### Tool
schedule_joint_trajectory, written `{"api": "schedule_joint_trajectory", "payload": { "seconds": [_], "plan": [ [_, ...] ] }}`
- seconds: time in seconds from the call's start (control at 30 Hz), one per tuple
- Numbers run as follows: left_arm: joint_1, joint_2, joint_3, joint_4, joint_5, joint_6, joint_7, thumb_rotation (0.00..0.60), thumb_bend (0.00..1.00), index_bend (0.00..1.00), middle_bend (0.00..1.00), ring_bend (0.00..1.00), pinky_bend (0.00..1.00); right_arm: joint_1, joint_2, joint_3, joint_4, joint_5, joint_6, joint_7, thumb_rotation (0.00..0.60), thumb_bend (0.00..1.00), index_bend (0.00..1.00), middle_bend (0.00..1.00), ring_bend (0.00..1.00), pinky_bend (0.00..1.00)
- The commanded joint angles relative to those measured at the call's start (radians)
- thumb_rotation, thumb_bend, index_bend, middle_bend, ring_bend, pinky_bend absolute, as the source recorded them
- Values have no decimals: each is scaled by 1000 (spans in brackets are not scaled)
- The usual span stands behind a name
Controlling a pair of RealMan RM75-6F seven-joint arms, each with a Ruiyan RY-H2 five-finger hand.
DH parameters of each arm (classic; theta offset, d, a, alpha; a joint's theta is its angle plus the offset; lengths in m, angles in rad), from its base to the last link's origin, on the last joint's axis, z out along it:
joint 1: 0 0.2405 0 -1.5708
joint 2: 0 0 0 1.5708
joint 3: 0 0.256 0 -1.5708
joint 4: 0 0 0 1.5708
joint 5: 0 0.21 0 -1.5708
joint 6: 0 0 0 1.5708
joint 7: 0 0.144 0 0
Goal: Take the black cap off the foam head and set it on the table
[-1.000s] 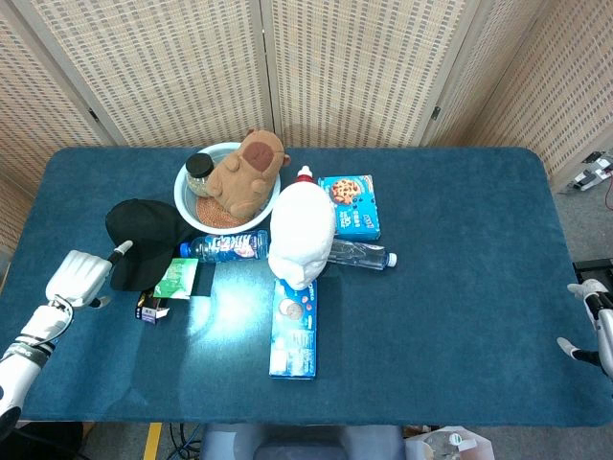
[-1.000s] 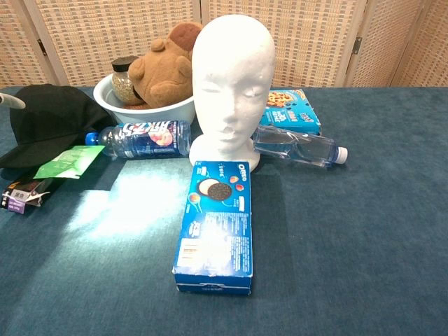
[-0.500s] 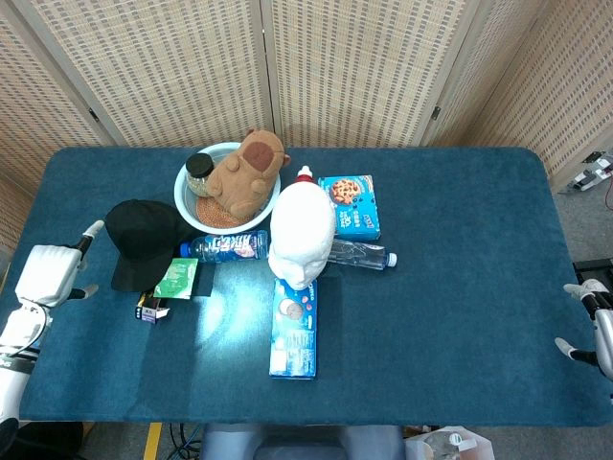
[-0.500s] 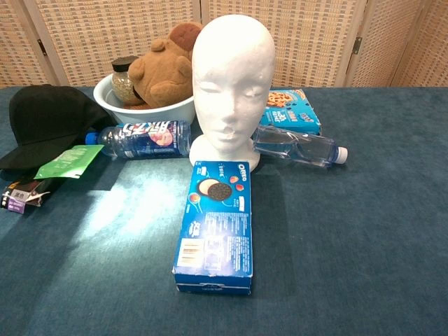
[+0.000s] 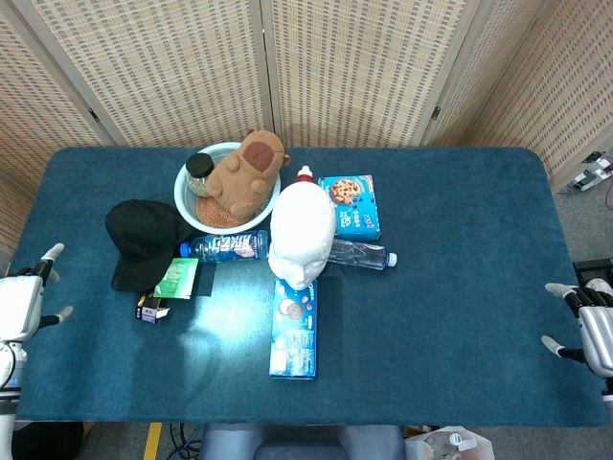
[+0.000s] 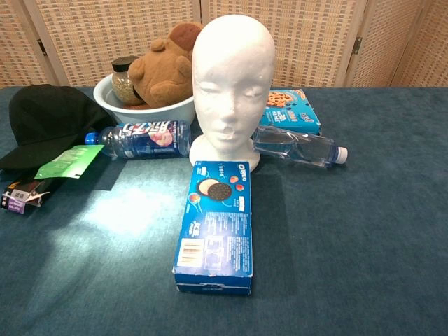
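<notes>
The black cap point(image 5: 144, 240) point(image 6: 49, 122) lies on the blue table, left of the bare white foam head point(image 5: 301, 235) point(image 6: 232, 80), which stands upright mid-table. My left hand point(image 5: 21, 303) hovers at the table's left edge, well away from the cap, fingers spread and holding nothing. My right hand point(image 5: 592, 331) sits at the far right edge, also empty with fingers apart. Neither hand shows in the chest view.
A white bowl point(image 5: 191, 202) holds a brown plush toy point(image 5: 245, 172) and a jar. Two water bottles point(image 5: 226, 246) point(image 5: 359, 255), an Oreo box point(image 5: 294, 326), a cookie box point(image 5: 350, 205), a green packet point(image 5: 175, 279) and a small dark item point(image 5: 150, 310) surround the head.
My left hand has drawn back from beside the cap to the table's left edge. The right hand has shifted slightly inward. The cap stays put.
</notes>
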Motion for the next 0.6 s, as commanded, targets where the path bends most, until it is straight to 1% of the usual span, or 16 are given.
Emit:
{"api": "schedule_joint_trajectory", "payload": {
  "seconds": [0.03,0.2,0.4,0.6],
  "plan": [
    [36,7,25,-38,12,33,16,600,49,161,424,438,534,7,-5,-2,4,-16,1,3,600,51,289,325,251,291],
    [78,9,48,-79,53,84,27,600,49,162,422,437,532,14,-10,-4,5,-52,17,6,600,51,304,325,251,291],
    [117,5,77,-116,137,140,26,600,49,162,421,437,531,24,-20,-5,20,-117,53,27,600,51,333,337,251,291],
    [135,3,89,-140,177,153,41,600,49,162,421,437,524,42,-21,-13,11,-147,41,28,600,51,336,339,251,291]
  ]
}}
